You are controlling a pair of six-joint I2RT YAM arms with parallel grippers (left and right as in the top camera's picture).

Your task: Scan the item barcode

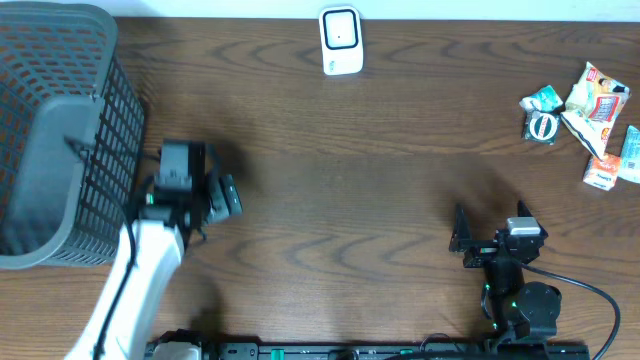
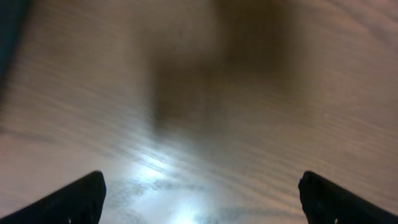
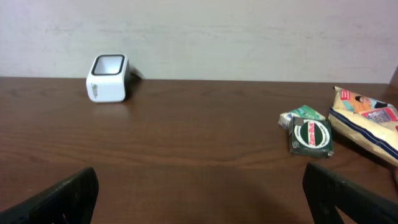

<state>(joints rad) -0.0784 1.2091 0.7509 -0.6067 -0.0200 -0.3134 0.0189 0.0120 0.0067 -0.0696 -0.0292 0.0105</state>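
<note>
A dark brown wooden table (image 1: 330, 180) is seen from above, with two robot arms reaching in from the near edge.

At the far edge, near the middle, stands a small white box-shaped barcode scanner (image 1: 340, 41) with a dark window on its face. In the right wrist view it sits far off to the left, close to a pale wall (image 3: 249, 37).

The items for scanning lie in a loose cluster at the far right corner of the table, well apart from the scanner and from both arms. The cluster includes a cream and red crinkled snack bag (image 1: 594, 102), a small green and white packet (image 1: 545, 97) and, touching that packet, a dark square packet with a round white-ringed label (image 1: 541, 128). There is also an orange and white packet (image 1: 602, 171) and a pale blue packet (image 1: 630, 152) at the picture's edge. None of them is held.

A large grey plastic mesh basket (image 1: 60, 130) fills the far left corner. The white left arm (image 1: 145, 270) stands just beside it. The left gripper (image 2: 200, 183) points down at bare, blurred wood, its two dark fingers spread wide at the lower corners of its wrist view, with nothing between them.

The black right arm (image 1: 515, 290) is raised at the near right. The right gripper (image 3: 200, 174) faces across the table towards the far wall, its fingers likewise spread wide and empty. The snack cluster lies ahead of it, to the right.
</note>
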